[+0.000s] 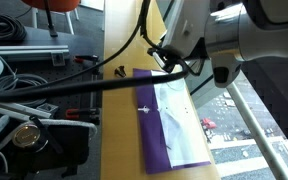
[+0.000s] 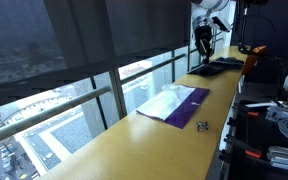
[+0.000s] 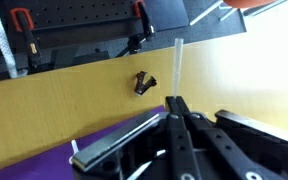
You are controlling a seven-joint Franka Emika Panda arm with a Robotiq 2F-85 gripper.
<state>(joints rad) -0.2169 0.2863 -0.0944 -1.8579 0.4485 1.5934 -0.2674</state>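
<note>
One black gripper [image 1: 174, 60] hangs from a big white robot arm [image 1: 224, 30] in an exterior view. It is up in the air over a long yellow wooden table [image 1: 122, 105]. A flat purple mat [image 1: 149, 135] lies on the table, and a thin white sheet [image 1: 181, 120] lies on top of the mat. A small dark metal clip [image 1: 117, 71] sits on the bare wood, just beside one corner of the mat. A thick black cable [image 1: 74, 88] runs across the picture. The tips of the gripper are shut.

In an exterior view beside the big windows, the gripper [image 2: 204, 45] looks tiny and is high above the far end of the table [image 2: 134, 140]. The purple mat [image 2: 180, 112] and the white sheet [image 2: 169, 100] lie in the middle. The clip [image 2: 202, 125] sits on the wood near the mat, well apart from the gripper.

In the wrist view, the gripper [image 3: 176, 104] is pressed tight together. A thin pale see-through stick [image 3: 177, 65] pokes straight out from between its tips, so the gripper is pinching the stick. The clip [image 3: 144, 82] lies on the wood, to the left of the stick in the picture. A corner of the purple mat [image 3: 34, 165] shows at the bottom left, with the edge of the sheet [image 3: 114, 145] on it.
</note>
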